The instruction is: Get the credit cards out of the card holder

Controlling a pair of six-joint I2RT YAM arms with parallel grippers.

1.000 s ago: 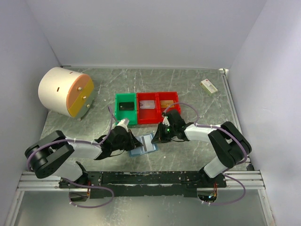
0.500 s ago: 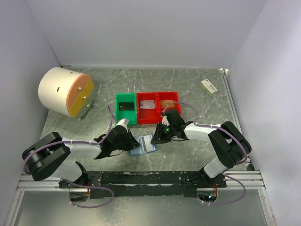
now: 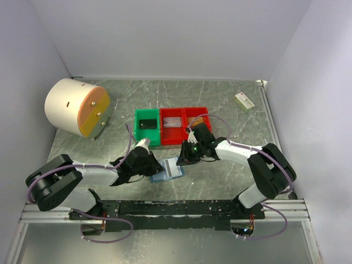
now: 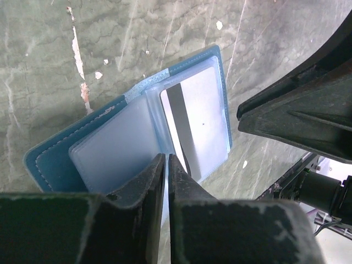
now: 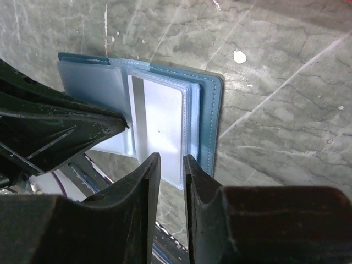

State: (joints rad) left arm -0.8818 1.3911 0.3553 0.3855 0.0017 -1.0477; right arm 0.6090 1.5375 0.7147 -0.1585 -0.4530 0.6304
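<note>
Edge-pinch, I reckon, for the thin, slick white plastic credit card [image 5: 159,126] in the blue bi-fold card holder [image 5: 212,126]; left gripper [image 4: 166,165] clenched; right gripper [image 5: 171,165], I cannot tell.

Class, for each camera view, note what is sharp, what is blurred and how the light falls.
Top external: even soft light, sharp throughout, only faint shadows. Left wrist: the open blue bi-fold card holder is crisp; the black jaws close to the lens are blurred and dark. Right wrist: likewise, jaws soft, holder sharp.
</note>
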